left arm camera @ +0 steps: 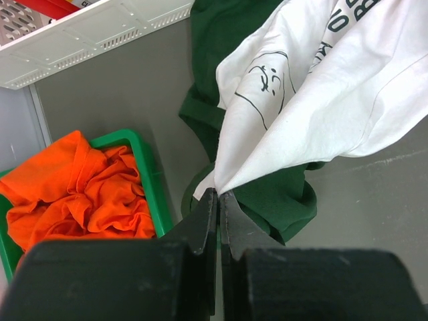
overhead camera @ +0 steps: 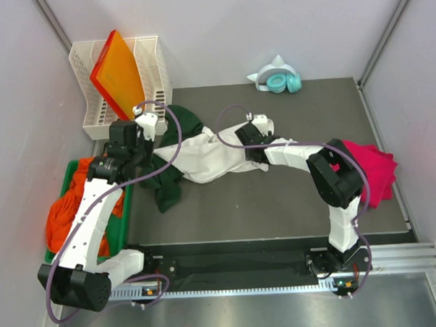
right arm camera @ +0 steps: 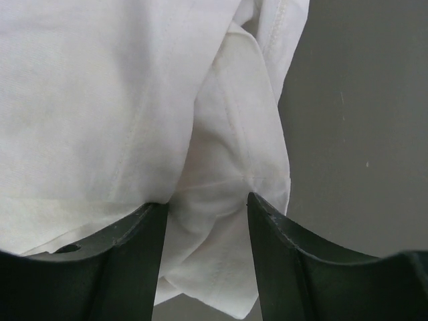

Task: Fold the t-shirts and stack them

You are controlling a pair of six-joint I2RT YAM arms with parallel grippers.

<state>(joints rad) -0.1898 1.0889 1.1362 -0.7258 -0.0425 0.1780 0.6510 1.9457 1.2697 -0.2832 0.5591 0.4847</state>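
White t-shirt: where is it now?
Top view: the white t-shirt lies mid-table over the green t-shirt, pinched by the left gripper, with the right gripper straddling its other end.

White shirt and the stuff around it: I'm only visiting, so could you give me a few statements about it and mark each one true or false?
1. The left gripper is pinching the white shirt. True.
2. The white shirt lies partly over a green shirt. True.
3. The bin holds a pink shirt. False: it holds an orange shirt. The pink shirt lies at the right side of the table.
4. The headphones sit on the white shirt. False: they rest at the table's far edge, apart from it.
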